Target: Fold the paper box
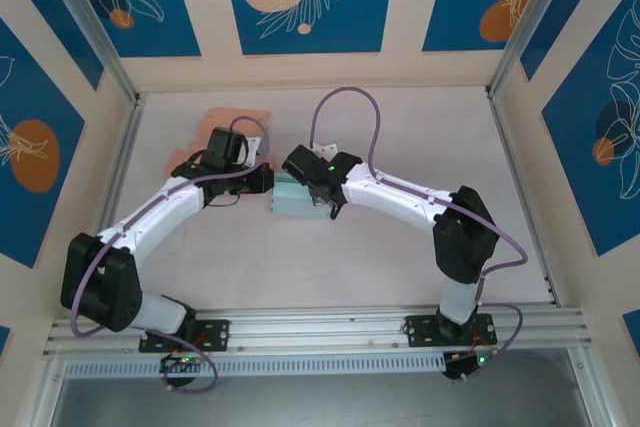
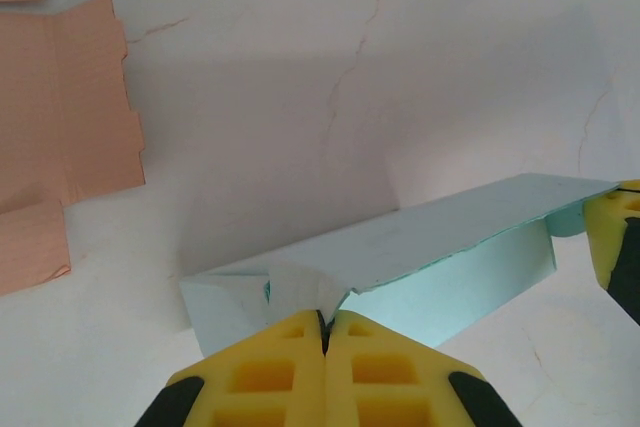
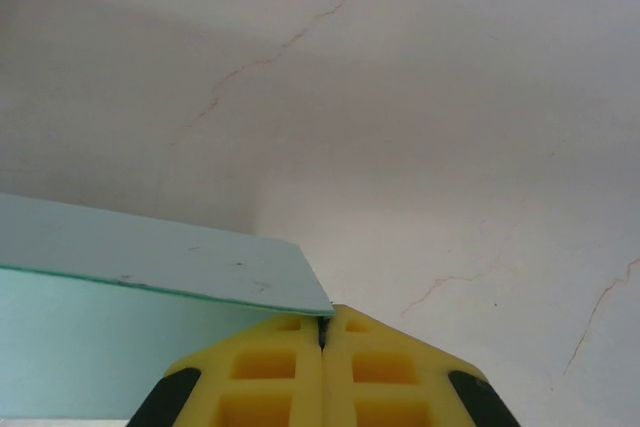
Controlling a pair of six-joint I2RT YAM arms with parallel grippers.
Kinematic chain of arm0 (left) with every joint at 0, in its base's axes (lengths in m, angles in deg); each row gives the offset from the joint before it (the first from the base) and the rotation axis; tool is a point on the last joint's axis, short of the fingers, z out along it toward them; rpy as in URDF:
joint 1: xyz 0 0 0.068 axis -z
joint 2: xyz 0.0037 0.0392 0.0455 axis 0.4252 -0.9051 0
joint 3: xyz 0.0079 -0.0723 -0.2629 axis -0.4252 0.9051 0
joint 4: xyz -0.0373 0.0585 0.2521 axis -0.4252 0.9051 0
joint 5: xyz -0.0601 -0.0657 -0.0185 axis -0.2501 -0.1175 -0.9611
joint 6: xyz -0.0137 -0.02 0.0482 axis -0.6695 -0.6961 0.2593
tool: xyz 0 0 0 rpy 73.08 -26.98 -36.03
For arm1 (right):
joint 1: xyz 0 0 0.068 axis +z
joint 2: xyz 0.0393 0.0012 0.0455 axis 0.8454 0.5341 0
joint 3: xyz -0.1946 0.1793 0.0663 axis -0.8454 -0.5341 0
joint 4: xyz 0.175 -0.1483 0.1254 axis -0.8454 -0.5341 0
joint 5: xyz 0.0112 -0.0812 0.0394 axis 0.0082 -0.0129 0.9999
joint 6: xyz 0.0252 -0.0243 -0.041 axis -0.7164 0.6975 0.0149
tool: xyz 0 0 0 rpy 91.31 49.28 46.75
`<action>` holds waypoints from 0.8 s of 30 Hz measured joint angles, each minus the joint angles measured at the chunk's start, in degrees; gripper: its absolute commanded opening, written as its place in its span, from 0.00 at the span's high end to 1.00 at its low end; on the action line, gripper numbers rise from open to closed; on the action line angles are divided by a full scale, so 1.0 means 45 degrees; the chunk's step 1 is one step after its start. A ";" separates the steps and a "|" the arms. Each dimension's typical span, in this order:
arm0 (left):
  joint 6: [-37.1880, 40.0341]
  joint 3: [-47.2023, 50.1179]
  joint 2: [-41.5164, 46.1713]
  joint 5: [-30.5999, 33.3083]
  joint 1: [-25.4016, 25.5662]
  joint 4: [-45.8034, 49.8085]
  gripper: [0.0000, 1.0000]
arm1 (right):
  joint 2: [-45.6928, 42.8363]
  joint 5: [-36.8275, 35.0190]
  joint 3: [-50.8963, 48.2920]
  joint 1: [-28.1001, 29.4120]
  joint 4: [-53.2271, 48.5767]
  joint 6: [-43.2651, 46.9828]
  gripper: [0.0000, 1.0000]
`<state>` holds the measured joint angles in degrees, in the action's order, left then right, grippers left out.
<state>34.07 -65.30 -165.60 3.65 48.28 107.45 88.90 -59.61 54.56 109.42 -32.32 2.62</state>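
Two arms are meeting at the box (image 1: pixel 293 203), lying mid-tabletop (image 1: pixel 420 137); the left end effector (image 2: pixel 325 325) is pinching its end flap, the right end effector (image 3: pixel 325 325) is pinching the lid's opposite corner.

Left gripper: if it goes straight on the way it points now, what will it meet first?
The left gripper would meet the paper box at once: its folded end lies at the shut jaws' tips, perhaps already pinched.
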 measured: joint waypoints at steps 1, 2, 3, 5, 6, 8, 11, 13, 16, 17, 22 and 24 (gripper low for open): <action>-0.0165 0.0121 0.0000 -0.0005 -0.0010 -0.0160 1.00 | 0.0005 0.0000 0.0005 0.0015 0.0005 0.0000 1.00; -0.0330 0.0233 0.0000 -0.0029 -0.0019 -0.0306 1.00 | 0.0015 -0.0010 0.0005 0.0019 0.0005 0.0000 1.00; -0.0495 0.0364 0.0000 -0.0087 -0.0029 -0.0466 1.00 | 0.0019 -0.0049 0.0019 0.0024 0.0000 0.0000 1.00; -0.0884 0.0597 0.0000 -0.0204 -0.0034 -0.0699 1.00 | 0.0073 -0.0078 0.0078 0.0024 0.0005 0.0005 1.00; -0.1078 0.0690 0.0000 -0.0282 -0.0063 -0.0826 1.00 | 0.0092 -0.0102 0.0097 0.0024 0.0010 0.0015 1.00; -0.1520 0.0845 0.0000 -0.0423 -0.0131 -0.1132 1.00 | 0.0155 -0.0141 0.0165 0.0024 -0.0015 0.0044 1.00; -0.2123 0.1005 0.0000 -0.0792 -0.0301 -0.1496 1.00 | 0.0204 -0.0233 0.0185 0.0029 -0.0015 0.0049 1.00; -0.2472 0.1088 0.0000 -0.1103 -0.0442 -0.1681 1.00 | 0.0233 -0.0296 0.0209 0.0044 -0.0015 0.0063 1.00; -0.2909 0.1200 0.0000 -0.1569 -0.0699 -0.1914 1.00 | 0.0243 -0.0301 0.0209 0.0058 -0.0015 0.0087 1.00; -0.3002 0.1248 0.0000 -0.1700 -0.0777 -0.2001 1.00 | 0.0248 -0.0325 0.0209 0.0058 -0.0015 0.0087 1.00; -0.3075 0.1399 0.0092 -0.1938 -0.0942 -0.1972 1.00 | 0.0311 -0.0389 0.0223 0.0107 0.0078 0.0087 1.00; -0.2929 0.1409 0.0199 -0.1880 -0.0942 -0.1855 1.00 | 0.0321 -0.0374 0.0243 0.0107 0.0092 0.0087 1.00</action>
<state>20.89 -58.96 -164.71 -4.81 44.04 99.10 90.34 -61.29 55.66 109.90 -31.90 3.02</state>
